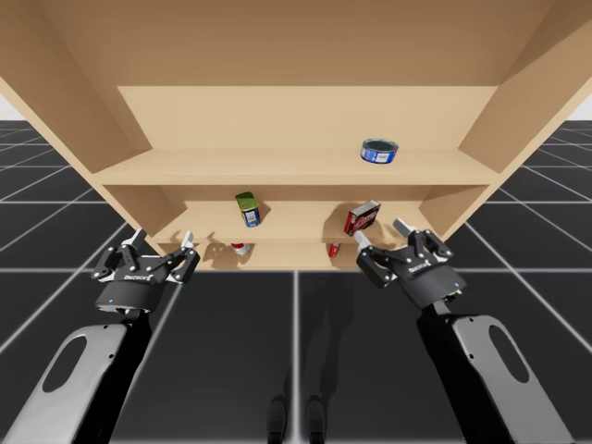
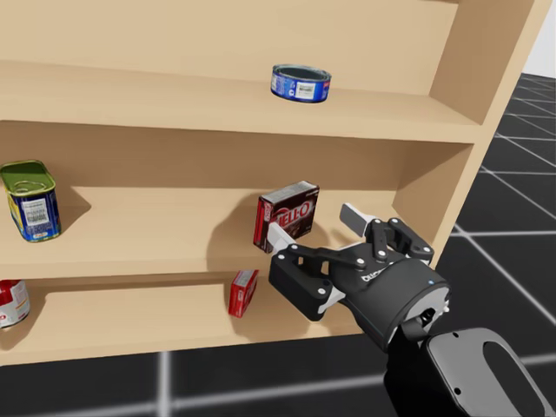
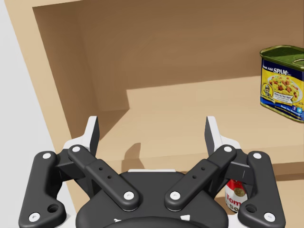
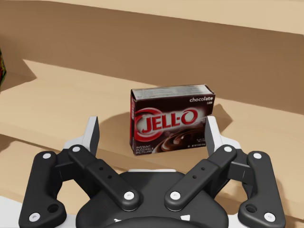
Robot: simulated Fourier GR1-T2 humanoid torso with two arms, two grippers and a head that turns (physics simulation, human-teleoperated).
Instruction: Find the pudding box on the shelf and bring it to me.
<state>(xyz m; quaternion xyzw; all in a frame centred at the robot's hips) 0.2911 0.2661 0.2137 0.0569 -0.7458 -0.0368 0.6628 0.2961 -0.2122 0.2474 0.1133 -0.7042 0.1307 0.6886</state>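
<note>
The pudding box [image 4: 171, 124], a dark brown carton, stands upright on the middle shelf board [image 2: 148, 230], just ahead of our right gripper [image 4: 152, 130], whose fingers are spread wide and hold nothing. We judge it light, stiff cardboard that could crush, best pinched gently across its two short ends; its depth is hard to tell. Our left gripper [image 3: 152, 130] is spread and empty too.
</note>
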